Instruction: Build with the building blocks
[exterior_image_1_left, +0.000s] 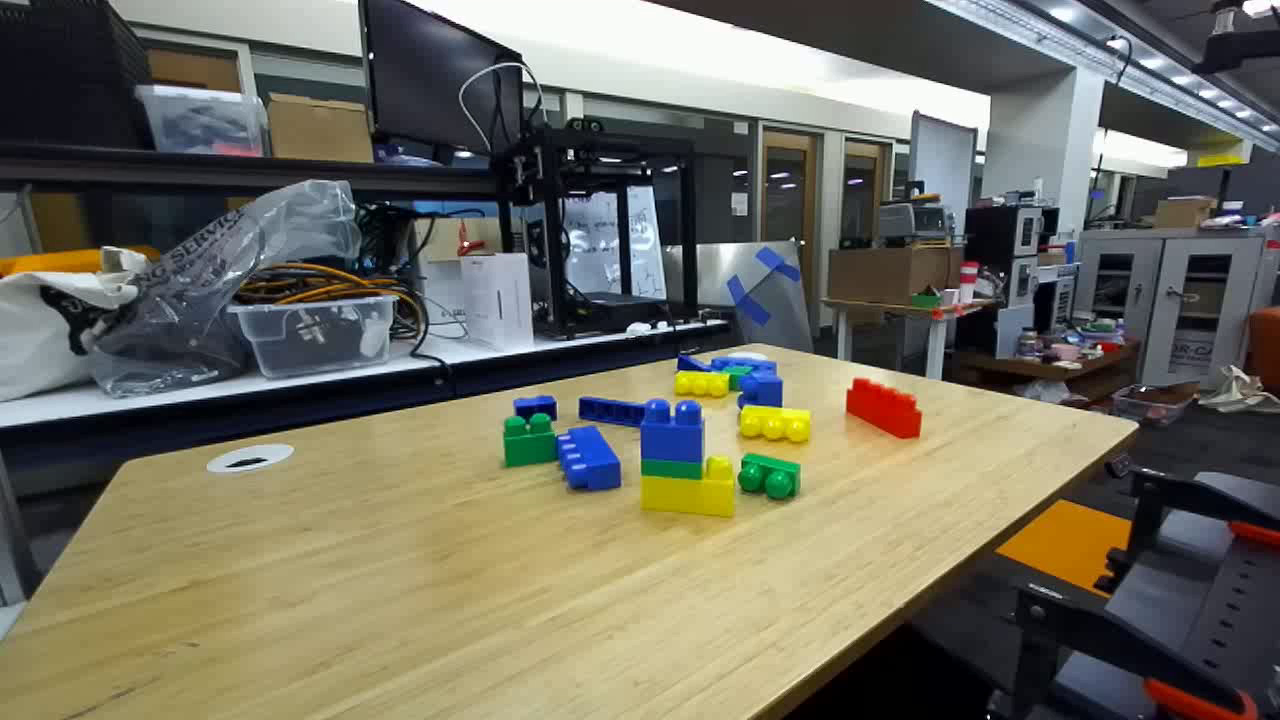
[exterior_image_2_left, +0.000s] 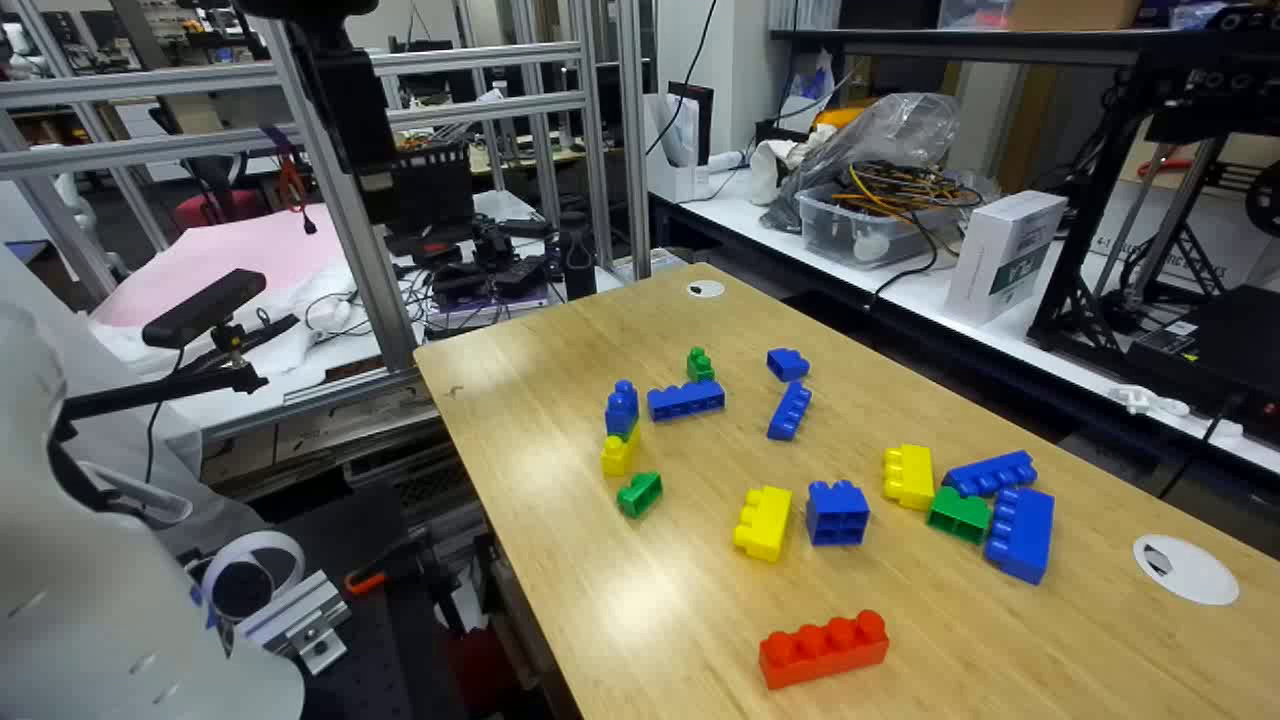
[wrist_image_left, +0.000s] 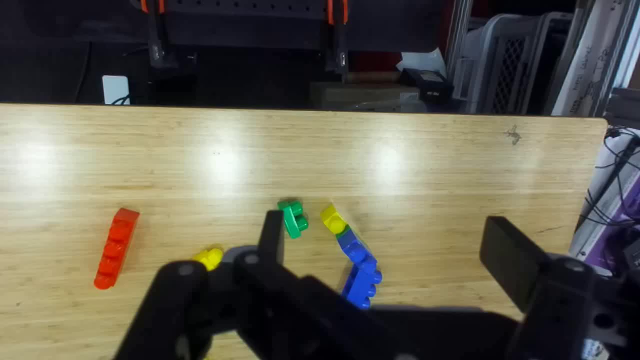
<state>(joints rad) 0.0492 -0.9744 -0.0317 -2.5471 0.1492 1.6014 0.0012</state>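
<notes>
Fingers (wrist_image_left: 507, 255) spread far apart, my gripper (wrist_image_left: 387, 245) was released, and in the wrist view some of the building blocks (wrist_image_left: 359, 287) and the wood of the table (wrist_image_left: 450, 175) showed through the gap, below both fingers and apart from them. Around me things were crowded: in an exterior view a silver metal frame (exterior_image_2_left: 635, 140) rose beyond the table, and in both exterior views a white-topped bench (exterior_image_1_left: 60, 409) ran beside it, bearing a clear bin (exterior_image_1_left: 275, 350) of cables (exterior_image_1_left: 300, 292).

I had generous space to move. One straight table edge crossed the wrist view, a broad strip of wood between it and the nearest block, and more bare wood stretched to a rounded corner. Tallest of the blocks was a stack (exterior_image_1_left: 672, 445), blue on green on yellow, with a long blue brick (exterior_image_1_left: 590, 460) just beside it. A four-studded red brick (exterior_image_2_left: 825, 650) stood studs up, well apart from the rest. A yellow brick (exterior_image_1_left: 775, 424) with three studs lay on its side, and, smaller again, a two-studded green brick (exterior_image_1_left: 770, 477) lay tipped near the stack.
</notes>
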